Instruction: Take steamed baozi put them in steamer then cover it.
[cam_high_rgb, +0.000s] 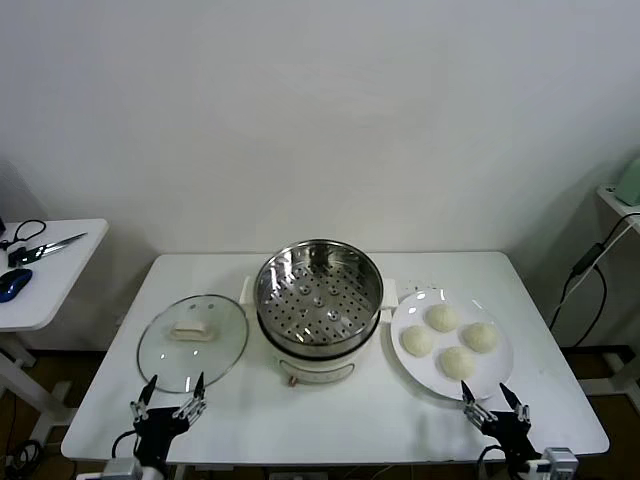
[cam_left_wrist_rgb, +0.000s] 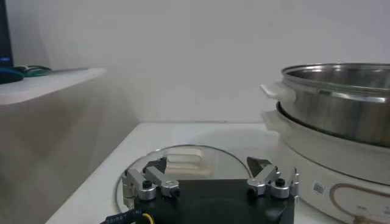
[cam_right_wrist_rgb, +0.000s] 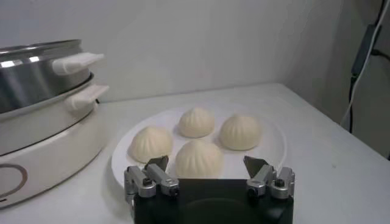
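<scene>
resting low at the frame's bottom edge, both grippers are spread and hold nothing. right gripper (cam_high_rgb: 495, 400) sits just below the plate (cam_high_rgb: 500, 372), placing the four steamed baozi (cam_high_rgb: 443, 318) directly ahead for pickup. left gripper (cam_high_rgb: 170, 397) faces the cover (cam_high_rgb: 192, 340), lying flat at lower left. steamer (cam_high_rgb: 319, 300) stands open at centre, tray bare.

Probably a lab: bare white wall (cam_high_rgb: 320, 120), plain white table (cam_high_rgb: 330, 420), cabled side desk (cam_high_rgb: 50, 290).
</scene>
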